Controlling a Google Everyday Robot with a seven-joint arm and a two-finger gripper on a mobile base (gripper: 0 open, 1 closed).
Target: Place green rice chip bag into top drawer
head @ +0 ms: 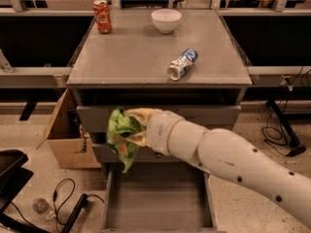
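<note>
Gripper (135,130) is clenching the bag (121,136): two tan fingers (143,114) are closing on it, one pressing along its upper edge and the other lying against its lower right side, with no gap showing between them and the foil. The bag is bright green and crumpled. It is bulging out to the left of the gripper and drooping to a point below it, hanging in the air and touching nothing else.

A thick white arm (233,164) is reaching in from the near right and ending at the gripper, just in front of the cabinet's drawer fronts, left of centre. The bag is hanging in front of the grey front of the top drawer (209,115) and the front below it, over the far left corner of the low drawer (158,198), which is standing pulled out toward the near side. A dark gap is showing between the cabinet's top (136,57) and the top drawer's front; how far out that drawer is standing cannot be told.

On the top, a red can (102,16) is standing upright at the far left, a white bowl (166,20) is sitting at the far middle, and a crushed can (182,64) is lying on its side toward the near right. All three are well apart from the gripper.

On the floor, a box (60,130) is sitting open beside the cabinet's left side, and a small bottle (41,207) is lying near dark cables (60,193) at the near left.
</note>
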